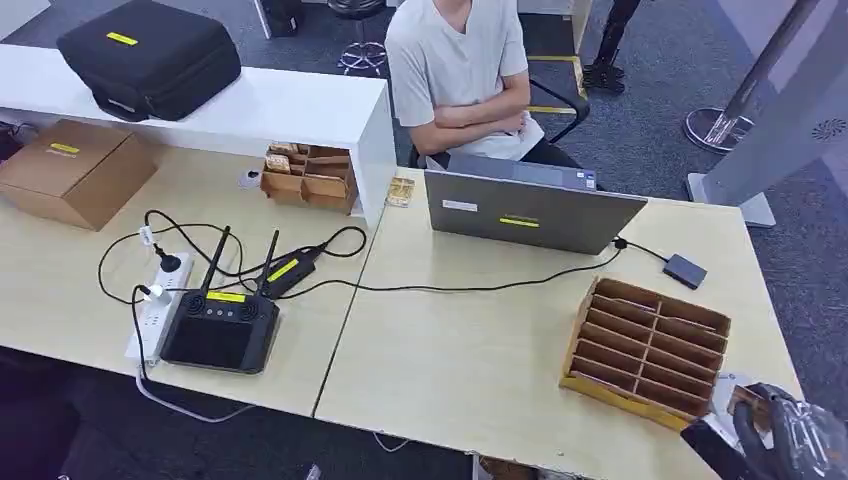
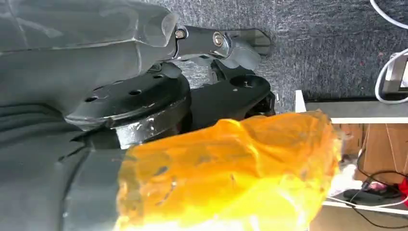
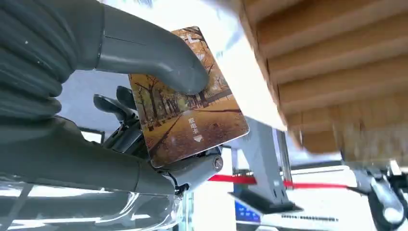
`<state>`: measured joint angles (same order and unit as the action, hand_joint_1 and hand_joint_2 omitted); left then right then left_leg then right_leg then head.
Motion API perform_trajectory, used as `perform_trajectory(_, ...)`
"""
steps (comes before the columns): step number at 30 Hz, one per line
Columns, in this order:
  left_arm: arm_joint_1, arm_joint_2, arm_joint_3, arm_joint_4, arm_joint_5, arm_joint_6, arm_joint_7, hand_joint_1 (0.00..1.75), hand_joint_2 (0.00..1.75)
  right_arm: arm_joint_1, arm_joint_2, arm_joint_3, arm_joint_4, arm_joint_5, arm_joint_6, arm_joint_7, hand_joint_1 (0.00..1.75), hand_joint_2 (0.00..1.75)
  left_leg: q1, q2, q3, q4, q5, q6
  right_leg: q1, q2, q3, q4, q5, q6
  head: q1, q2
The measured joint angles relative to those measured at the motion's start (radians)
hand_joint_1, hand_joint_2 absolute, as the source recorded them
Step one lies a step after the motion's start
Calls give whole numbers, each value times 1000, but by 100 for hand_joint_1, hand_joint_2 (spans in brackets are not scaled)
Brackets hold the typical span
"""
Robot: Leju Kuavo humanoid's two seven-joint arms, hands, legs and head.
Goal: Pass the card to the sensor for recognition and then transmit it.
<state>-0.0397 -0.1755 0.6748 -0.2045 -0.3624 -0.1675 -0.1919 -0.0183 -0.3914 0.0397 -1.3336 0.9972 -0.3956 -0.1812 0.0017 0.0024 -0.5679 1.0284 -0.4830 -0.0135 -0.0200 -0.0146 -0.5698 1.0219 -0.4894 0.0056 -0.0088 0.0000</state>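
Seen close in the right wrist view: right hand [image 3: 96, 159] closed in a pinch on a glossy rectangular card printed with an autumn tree avenue [image 3: 192, 115], thick grey thumb pressed on the printed face, darker fingers under its lower edge. Held clear of any surface, just beside the edge of a light-brown wooden rack of slanted slots [image 3: 327, 57]. Not possible to tell whether card and rack touched. Blurred beyond the card: a grey stand and a red strip.

In the head view, found at the bottom right corner, cut off by the frame edge and partly wrapped in clear film. Showed there as a small brown patch above the fingers, over the near right corner of the pale wooden worktop [image 1: 470, 360], picture unreadable at that size. Placed by this view as right of the rack's near end.

Left hand [image 2: 134, 96] hard to read: grey cover and dark fingers [image 2: 216, 41] stretched over grey carpet [image 2: 312, 43], with a blurred orange-yellow crinkled mass [image 2: 231, 173] across the front hiding much of it. Open or closed: cannot tell.

Also on the worktop in the head view: an open grey laptop [image 1: 530, 210], and a small dark flat box [image 1: 685, 270] on a black cable near the rack's far end. Behind the laptop, a seated person in a pale shirt [image 1: 460, 60], arms folded.
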Motion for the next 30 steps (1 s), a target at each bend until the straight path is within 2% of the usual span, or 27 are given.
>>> perform_trajectory(5,0,2,4,0,-4,0,0,0,0,-60,-13,-6,2,-2,13,0,175,175,0,0,0,0,0,0,0,0,0,0,0,0,-1,0)
perform_trajectory(10,0,1,5,0,-6,0,1,0,0,-75,-14,-5,11,-1,14,-1,175,175,0,-1,0,0,0,0,0,-1,0,0,0,0,0,0)
perform_trajectory(30,0,0,8,2,-11,-11,6,0,0,-50,16,11,154,56,-32,8,175,175,0,-1,0,0,0,0,0,-1,-1,0,0,0,0,0)
